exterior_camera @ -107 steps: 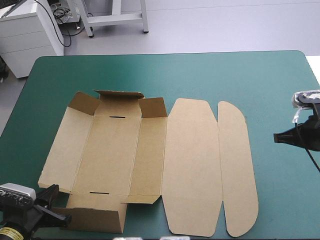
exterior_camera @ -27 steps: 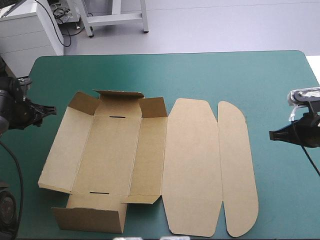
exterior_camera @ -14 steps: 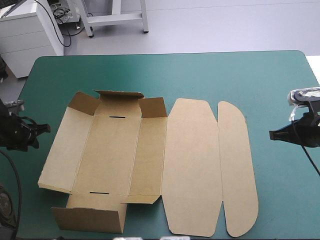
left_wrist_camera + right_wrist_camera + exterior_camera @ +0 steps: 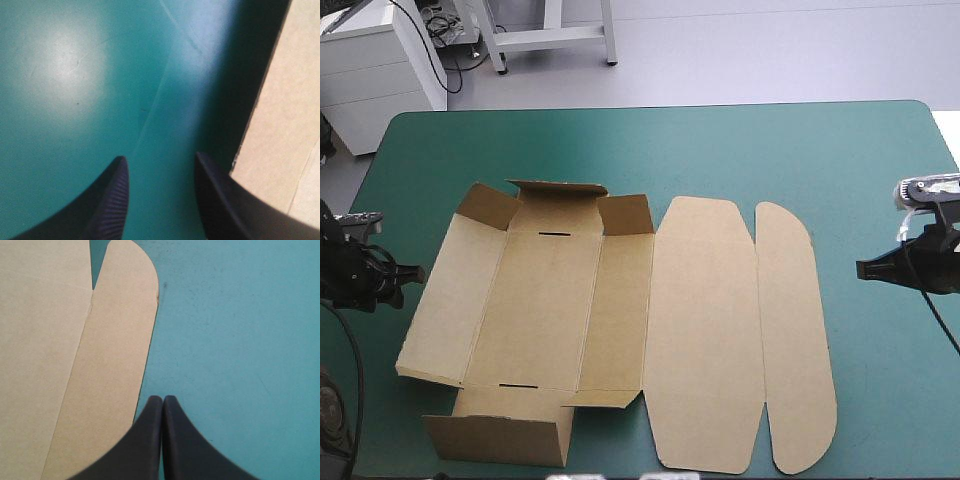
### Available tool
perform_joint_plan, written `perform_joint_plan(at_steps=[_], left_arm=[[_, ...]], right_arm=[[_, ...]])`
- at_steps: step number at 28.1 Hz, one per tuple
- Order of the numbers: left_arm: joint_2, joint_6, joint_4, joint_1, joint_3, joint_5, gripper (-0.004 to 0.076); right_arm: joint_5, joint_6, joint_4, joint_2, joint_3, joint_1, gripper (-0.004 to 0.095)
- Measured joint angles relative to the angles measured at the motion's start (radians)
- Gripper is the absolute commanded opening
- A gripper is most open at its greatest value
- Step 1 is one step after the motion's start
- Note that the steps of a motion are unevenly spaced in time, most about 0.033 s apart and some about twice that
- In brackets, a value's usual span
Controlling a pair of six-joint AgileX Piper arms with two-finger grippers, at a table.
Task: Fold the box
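Nudged closer to the box (image 4: 550, 310), left gripper (image 4: 159, 159) hangs parted beside its edge; right gripper (image 4: 162, 398) is pressed closed.

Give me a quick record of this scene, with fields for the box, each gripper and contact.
box: brown sheet, mostly flat; flaps raised at far and near ends; rounded lid panels flat toward the right
left gripper: open, beside the box's left edge
right gripper: shut, over teal-green cover, right of the lid flap
contact: neither gripper holds the box
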Motion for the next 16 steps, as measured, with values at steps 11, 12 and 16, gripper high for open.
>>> perform_joint_plan(at_steps=[11,12,16], left_arm=[[0.000,0.035,-0.083,0.000,0.002,0.005,0.0450],[0.000,0.047,-0.099,0.000,0.002,0.005,0.0435],[0.016,0.103,-0.186,0.000,0.002,0.002,0.0365]], right_arm=[[0.007,-0.005,0.006,0.000,0.000,0.000,-0.0020],[0.007,-0.005,0.006,0.000,0.000,0.000,-0.0020],[0.007,-0.009,0.006,0.000,0.000,0.000,-0.0020]])
